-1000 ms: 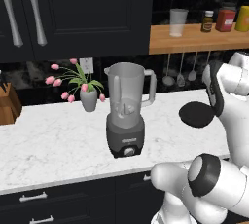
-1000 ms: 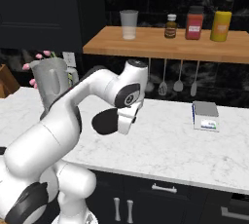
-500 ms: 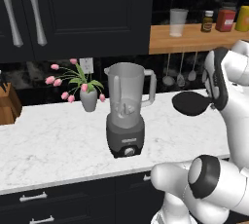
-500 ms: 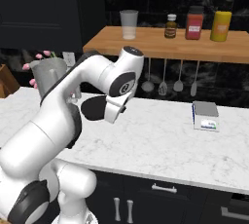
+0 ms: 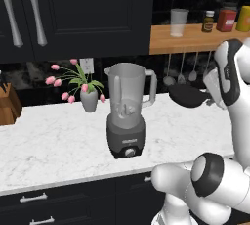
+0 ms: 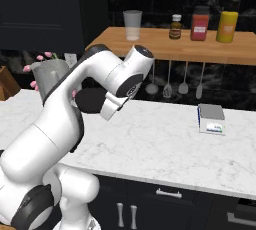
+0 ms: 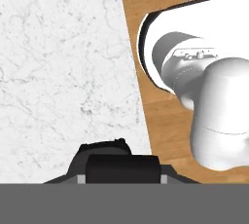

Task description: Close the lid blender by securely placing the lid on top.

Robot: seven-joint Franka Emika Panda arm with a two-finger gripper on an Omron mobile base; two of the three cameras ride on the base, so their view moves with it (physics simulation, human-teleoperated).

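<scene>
My hand (image 5: pixel 207 98) is clamped shut on the one lid (image 5: pixel 186 95), carrying it tilted and clear above the desk (image 5: pixel 53 141); over the last second it has been climbing and swinging leftward, so the gap to the jar is closing and I judge the placing step is near. Ahead, the single blender (image 5: pixel 128 108) is standing open-mouthed on the desk, lid still below its rim and well apart. Farther back: one flower vase (image 5: pixel 89 99), one scale (image 6: pixel 212 119), one cup (image 6: pixel 132 24) and three bottles on the shelf (image 6: pixel 170 45).
</scene>
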